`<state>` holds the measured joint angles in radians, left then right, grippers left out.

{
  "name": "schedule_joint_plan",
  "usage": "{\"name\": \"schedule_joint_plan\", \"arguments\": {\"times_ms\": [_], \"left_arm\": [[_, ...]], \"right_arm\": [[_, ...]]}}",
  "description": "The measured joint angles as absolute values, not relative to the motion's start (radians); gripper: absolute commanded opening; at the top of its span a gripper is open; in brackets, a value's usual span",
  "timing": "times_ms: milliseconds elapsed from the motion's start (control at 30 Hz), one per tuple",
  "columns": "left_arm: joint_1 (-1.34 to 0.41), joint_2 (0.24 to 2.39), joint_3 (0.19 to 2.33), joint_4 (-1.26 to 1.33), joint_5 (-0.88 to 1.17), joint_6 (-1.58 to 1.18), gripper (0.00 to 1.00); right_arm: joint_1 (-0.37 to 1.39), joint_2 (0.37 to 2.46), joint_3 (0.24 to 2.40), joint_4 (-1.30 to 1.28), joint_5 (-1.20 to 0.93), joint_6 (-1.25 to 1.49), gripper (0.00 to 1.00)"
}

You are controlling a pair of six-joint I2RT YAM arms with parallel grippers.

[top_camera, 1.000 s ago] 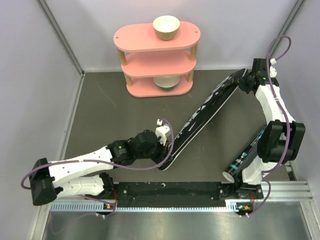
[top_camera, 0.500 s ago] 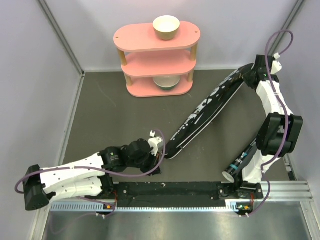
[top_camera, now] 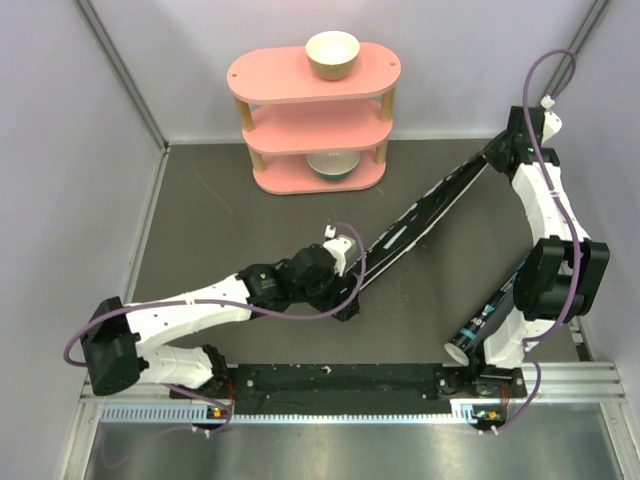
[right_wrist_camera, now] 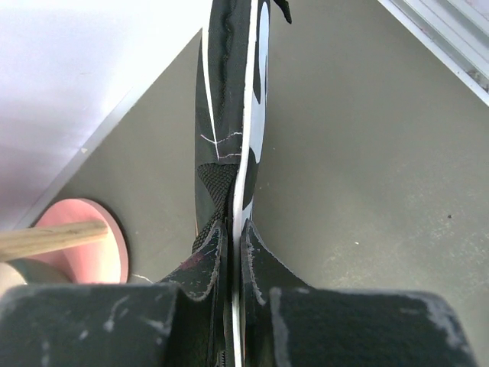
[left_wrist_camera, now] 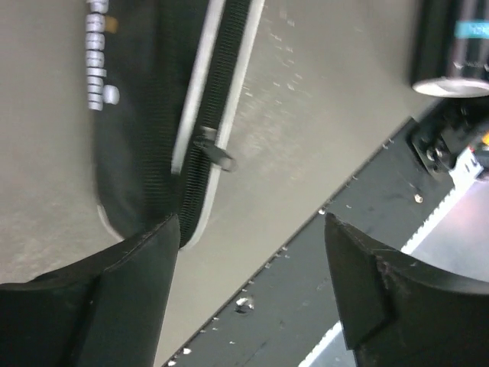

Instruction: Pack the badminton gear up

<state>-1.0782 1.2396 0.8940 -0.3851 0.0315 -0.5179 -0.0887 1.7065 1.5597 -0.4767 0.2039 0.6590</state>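
The bag [top_camera: 428, 207], lying diagonally from centre to upper right of the top view, is pinched at its far end by the right fingers [right_wrist_camera: 197, 277], seemingly to steady it, while the left fingers [left_wrist_camera: 114, 283] are spread wide over the zip pull [left_wrist_camera: 216, 150].

One long black bag [top_camera: 420, 215] crosses the middle of the overhead view on a diagonal. One black tube [top_camera: 478, 328] shows at the lower right. One pink shelf [top_camera: 270, 75], counting three tiers, stands at the upper centre. It carries two cream bowls: an upper bowl [top_camera: 332, 54] on the top tier and a lower bowl [top_camera: 330, 165] on the lowest tier. Two arms show: the left arm [top_camera: 190, 315] at the lower left and the right arm [top_camera: 540, 200] along the right edge. The left wrist view shows one zipper pull [left_wrist_camera: 216, 151], left of centre.
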Motion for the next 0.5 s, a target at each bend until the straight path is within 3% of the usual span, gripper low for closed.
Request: {"name": "schedule_joint_plan", "arguments": {"times_ms": [300, 433, 500], "left_arm": [[-0.930, 1.295, 0.895, -0.356, 0.042, -0.490, 0.95], [-0.930, 1.386, 0.897, -0.350, 0.093, -0.463, 0.79], [-0.928, 1.428, 0.898, -0.349, 0.117, -0.450, 0.56]], "right_arm": [[-0.089, 1.707, 1.611, -0.544, 0.186, 0.581, 0.00], [-0.089, 1.707, 1.614, -0.552, 0.180, 0.567, 0.00], [-0.089, 1.711, 1.625, -0.567, 0.175, 0.561, 0.02]]}}
